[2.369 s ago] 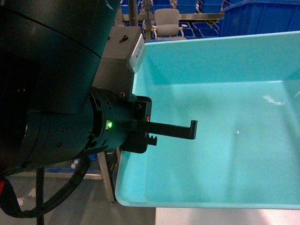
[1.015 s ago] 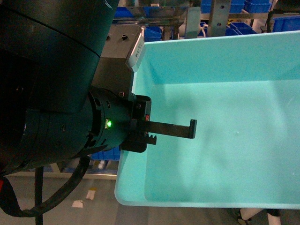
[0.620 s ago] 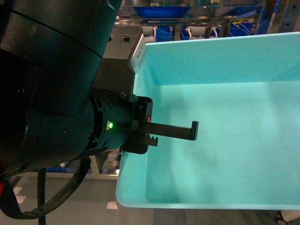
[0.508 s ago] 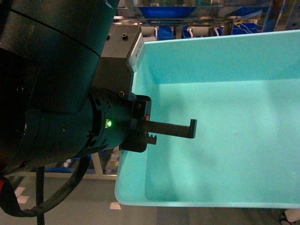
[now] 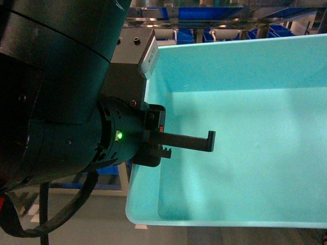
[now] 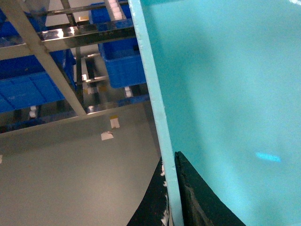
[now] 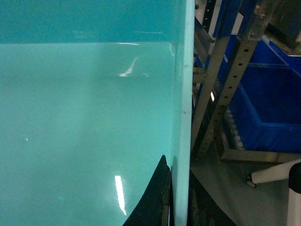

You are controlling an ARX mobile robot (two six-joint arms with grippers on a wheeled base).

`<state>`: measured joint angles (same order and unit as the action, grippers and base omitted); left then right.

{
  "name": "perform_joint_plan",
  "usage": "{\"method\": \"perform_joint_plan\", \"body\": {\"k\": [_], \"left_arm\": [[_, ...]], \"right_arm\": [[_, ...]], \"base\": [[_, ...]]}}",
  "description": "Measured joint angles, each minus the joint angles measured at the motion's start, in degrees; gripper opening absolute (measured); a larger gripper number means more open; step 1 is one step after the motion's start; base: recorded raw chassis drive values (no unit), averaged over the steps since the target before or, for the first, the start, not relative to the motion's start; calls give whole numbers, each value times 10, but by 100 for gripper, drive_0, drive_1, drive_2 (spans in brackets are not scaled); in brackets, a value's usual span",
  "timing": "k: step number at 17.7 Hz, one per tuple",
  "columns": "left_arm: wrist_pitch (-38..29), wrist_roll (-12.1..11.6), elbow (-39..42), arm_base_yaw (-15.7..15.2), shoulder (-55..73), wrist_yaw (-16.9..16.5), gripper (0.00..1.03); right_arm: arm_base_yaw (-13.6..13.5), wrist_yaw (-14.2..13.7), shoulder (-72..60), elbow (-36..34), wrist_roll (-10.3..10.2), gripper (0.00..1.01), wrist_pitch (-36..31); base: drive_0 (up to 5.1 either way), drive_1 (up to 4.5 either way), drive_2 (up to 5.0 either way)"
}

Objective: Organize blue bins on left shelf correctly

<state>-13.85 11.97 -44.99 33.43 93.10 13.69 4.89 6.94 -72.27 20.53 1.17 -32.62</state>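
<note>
Turquoise bin (image 5: pixel 245 127) wall apparently between claw (image 5: pixel 168 145) jaws.

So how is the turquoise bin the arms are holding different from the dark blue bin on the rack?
The turquoise bin is pale and empty, gripped by its side walls by the left claw and the right claw. The royal-blue bin is much darker and sits on the rack's white rollers, with no claw on it. Both are open-top plastic tubs.

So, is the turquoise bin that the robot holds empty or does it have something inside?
Empty, as far as visible: the turquoise bin shows only bare floor and walls in all three views, apart from the left gripper's finger reaching inside.
</note>
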Motion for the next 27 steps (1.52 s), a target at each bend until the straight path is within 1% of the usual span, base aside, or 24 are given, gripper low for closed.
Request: {"method": "perform_joint_plan", "body": {"k": [6, 8, 27], "left_arm": [[0, 0, 0, -5, 0, -2, 2], [0, 0, 0, -2, 0, 0, 2], [0, 0, 0, -3, 0, -2, 2]], "right_arm": [[-4, 4, 0, 0, 0, 2, 0], [-3, -1, 0, 0, 0, 2, -1], [-4, 2, 0, 0, 0, 2, -1]], "base": [[-497, 249, 249], [-497, 249, 249], [-497, 249, 249]]}}
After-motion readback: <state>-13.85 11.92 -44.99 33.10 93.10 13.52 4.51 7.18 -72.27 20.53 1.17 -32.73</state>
